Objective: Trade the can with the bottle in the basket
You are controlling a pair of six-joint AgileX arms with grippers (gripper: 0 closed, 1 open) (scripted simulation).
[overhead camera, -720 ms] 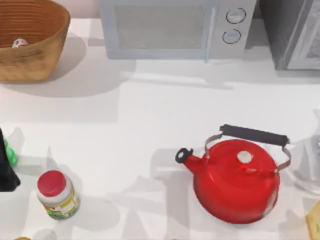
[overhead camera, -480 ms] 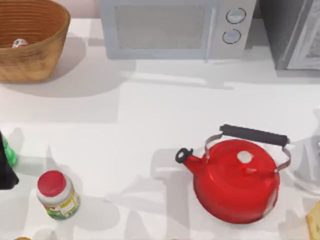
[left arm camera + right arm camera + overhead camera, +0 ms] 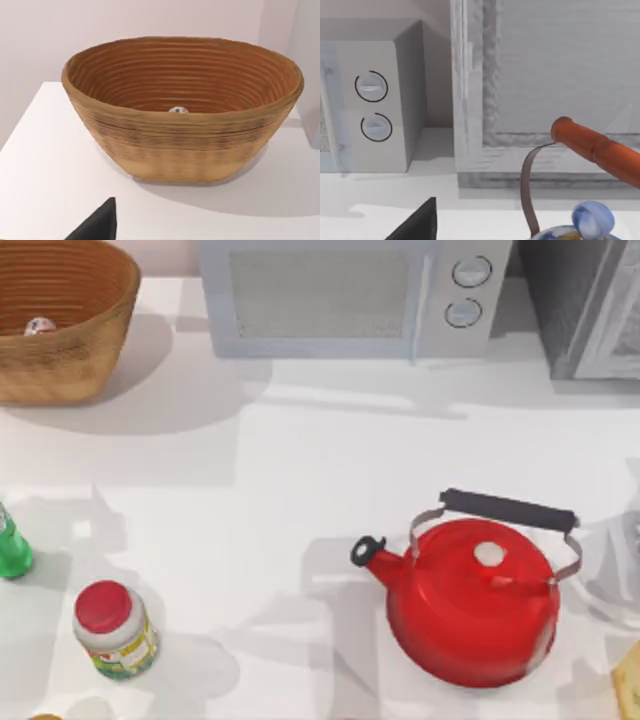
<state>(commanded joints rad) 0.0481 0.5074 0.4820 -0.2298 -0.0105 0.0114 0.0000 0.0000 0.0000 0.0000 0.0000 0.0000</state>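
The wicker basket (image 3: 70,350) stands at the table's far left corner, and the left wrist view sees it from the front (image 3: 185,145). The can (image 3: 40,326) lies inside it, and its pale top just peeks over the rim (image 3: 178,109). The green bottle (image 3: 12,548) stands upright at the table's left edge, with nothing holding it. A dark piece of my left gripper (image 3: 97,227) shows low in the left wrist view, some way short of the basket. A similar dark piece of my right gripper (image 3: 417,222) faces the microwave's knobs.
A red kettle (image 3: 475,600) with a black handle sits front right. A red-lidded jar (image 3: 115,630) stands front left near the bottle. A microwave (image 3: 350,295) lines the back, with a grey appliance (image 3: 590,310) beside it.
The dark left gripper that stood beside the bottle at the left edge has left the top view. The bottle remains standing in the same spot.
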